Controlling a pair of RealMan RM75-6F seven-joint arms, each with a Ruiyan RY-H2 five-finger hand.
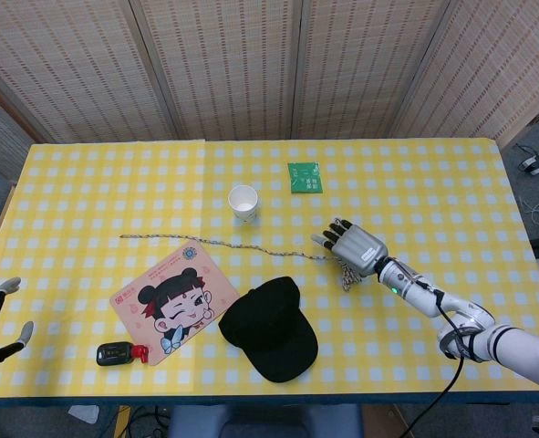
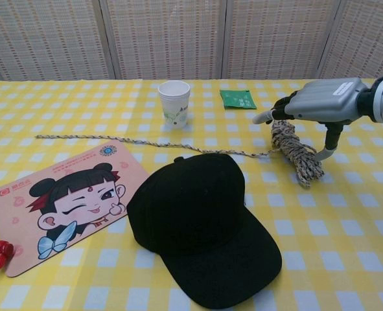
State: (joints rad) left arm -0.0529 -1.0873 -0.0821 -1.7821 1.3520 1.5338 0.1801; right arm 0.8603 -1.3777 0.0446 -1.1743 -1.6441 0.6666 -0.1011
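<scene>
Even, bright indoor light in both views; no glare, little blur.

Light falls from above and spreads widely: the black cap [image 2: 201, 223] and the paper cup [image 2: 174, 102] throw only faint, soft shadows on the checked tablecloth [image 1: 96, 192]. The cap reads as a flat dark mass with little surface detail. The head view is sharp across the table, with straight lines bowing slightly toward its edges. The chest view is softer and grainier, and the right hand [image 2: 314, 103] shows slight softness at its edges.

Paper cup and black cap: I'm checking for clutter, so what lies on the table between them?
Only the thin straight tail of the rope crosses between the paper cup and the black cap; otherwise bare checked cloth. Both views show it.
</scene>
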